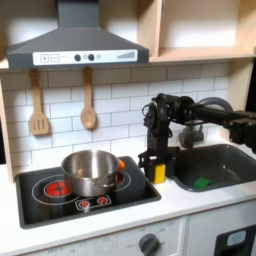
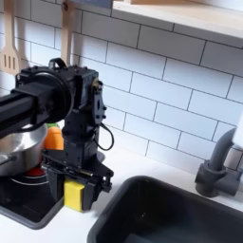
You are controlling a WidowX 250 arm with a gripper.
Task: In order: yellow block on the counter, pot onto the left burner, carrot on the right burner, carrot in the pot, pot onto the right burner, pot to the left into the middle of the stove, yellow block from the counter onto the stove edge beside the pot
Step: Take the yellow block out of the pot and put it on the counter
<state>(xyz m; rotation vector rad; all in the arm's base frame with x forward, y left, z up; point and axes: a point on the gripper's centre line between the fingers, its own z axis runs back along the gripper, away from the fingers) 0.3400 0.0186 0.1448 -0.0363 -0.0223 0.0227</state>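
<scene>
Counter (image 1: pixel 190 205): off-white, surrounding stove (image 1: pixel 35 205). Pot (image 1: pixel 90 172): steel, mid-stove, carrot (image 2: pixel 54 139) at its rim. Gripper (image 1: pixel 156 168): lowered at the stove edge, jaws closed around yellow block (image 2: pixel 74 195).

In the first exterior view we stand back in front of the toy kitchen, a little above bench (image 1: pixel 190 205) height, facing the tiled wall at an angle; the stove (image 1: pixel 40 205) lies left of the arm and the sink (image 1: pixel 225 160) right of it. In the second exterior view we sit close to the arm, looking across the stove's (image 2: pixel 19 204) right edge towards the same wall. Both exterior views share the arm, the pot (image 1: pixel 90 172) (image 2: pixel 19 147) and the sink's (image 2: pixel 171 214) far rim.
</scene>
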